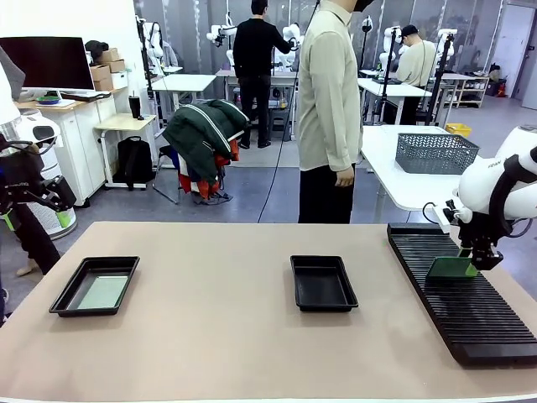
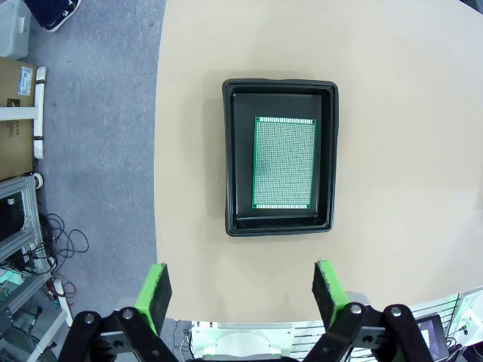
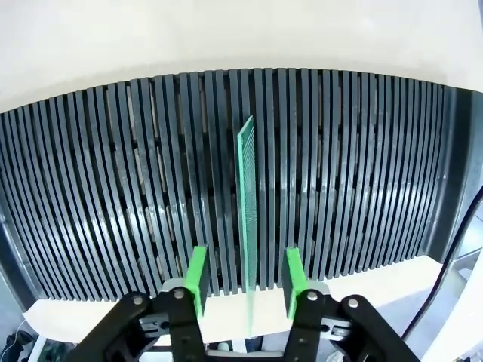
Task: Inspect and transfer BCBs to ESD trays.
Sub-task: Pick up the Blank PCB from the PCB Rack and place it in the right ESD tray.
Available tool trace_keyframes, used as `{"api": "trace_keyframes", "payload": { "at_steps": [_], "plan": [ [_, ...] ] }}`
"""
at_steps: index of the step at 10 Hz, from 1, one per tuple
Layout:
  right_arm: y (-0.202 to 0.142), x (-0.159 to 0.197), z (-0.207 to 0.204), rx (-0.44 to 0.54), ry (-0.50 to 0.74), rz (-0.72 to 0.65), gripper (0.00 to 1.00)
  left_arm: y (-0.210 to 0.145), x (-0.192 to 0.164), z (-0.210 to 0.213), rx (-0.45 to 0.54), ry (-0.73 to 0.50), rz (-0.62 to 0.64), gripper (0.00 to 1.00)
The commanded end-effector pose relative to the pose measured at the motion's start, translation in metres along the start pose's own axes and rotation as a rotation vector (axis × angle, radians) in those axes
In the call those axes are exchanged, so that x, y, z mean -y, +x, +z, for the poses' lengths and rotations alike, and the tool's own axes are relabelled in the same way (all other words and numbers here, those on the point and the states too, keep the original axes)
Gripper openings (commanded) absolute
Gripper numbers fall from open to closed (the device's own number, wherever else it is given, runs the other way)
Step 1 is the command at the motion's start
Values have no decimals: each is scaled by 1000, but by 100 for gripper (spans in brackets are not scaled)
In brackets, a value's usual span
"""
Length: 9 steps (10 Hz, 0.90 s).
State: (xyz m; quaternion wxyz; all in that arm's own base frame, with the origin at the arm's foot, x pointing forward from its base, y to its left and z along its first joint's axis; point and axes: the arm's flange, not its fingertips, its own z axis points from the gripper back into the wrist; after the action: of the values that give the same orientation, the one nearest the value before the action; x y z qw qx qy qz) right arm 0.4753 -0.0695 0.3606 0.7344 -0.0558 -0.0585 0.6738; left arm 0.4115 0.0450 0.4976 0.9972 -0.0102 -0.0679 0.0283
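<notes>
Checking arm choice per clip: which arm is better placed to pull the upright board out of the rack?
Right. The right gripper straddles the upright board in the rack, pads either side, not touching. The left gripper hangs open beside the left tray, which holds a flat board.

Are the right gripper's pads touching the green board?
Apart. The right wrist view shows gaps between the board and both pads.

Lab workspace, white workbenches point(image 1: 393, 172), monitor point(image 1: 46, 63), stacked cardboard boxes point(image 1: 107, 67)
</notes>
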Motion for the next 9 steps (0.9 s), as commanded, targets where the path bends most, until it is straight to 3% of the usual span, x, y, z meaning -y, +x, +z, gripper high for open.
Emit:
{"api": "trace_keyframes", "payload": {
  "at_steps": [1, 4, 5, 6, 7, 8, 9],
  "plan": [
    [-2, 3, -4, -5, -32, 2, 46, -1, 0, -2, 6, 1, 2, 100],
    [-2, 3, -6, 14, -50, 22, 40, -1, 0, -2, 6, 1, 2, 100],
    [-1, 4, -6, 16, -45, 24, 33, -1, 0, -2, 6, 1, 2, 100],
    [0, 5, -7, 20, -45, 28, 34, -1, 0, -2, 6, 1, 2, 100],
    [1, 6, -8, 19, -41, 28, 27, -1, 0, -2, 6, 1, 2, 100],
    [0, 7, -9, 23, -42, 31, 27, -1, 0, -2, 6, 1, 2, 100],
    [0, 7, -8, 25, -43, 32, 20, -1, 0, -2, 6, 1, 2, 100]
  ]
}}
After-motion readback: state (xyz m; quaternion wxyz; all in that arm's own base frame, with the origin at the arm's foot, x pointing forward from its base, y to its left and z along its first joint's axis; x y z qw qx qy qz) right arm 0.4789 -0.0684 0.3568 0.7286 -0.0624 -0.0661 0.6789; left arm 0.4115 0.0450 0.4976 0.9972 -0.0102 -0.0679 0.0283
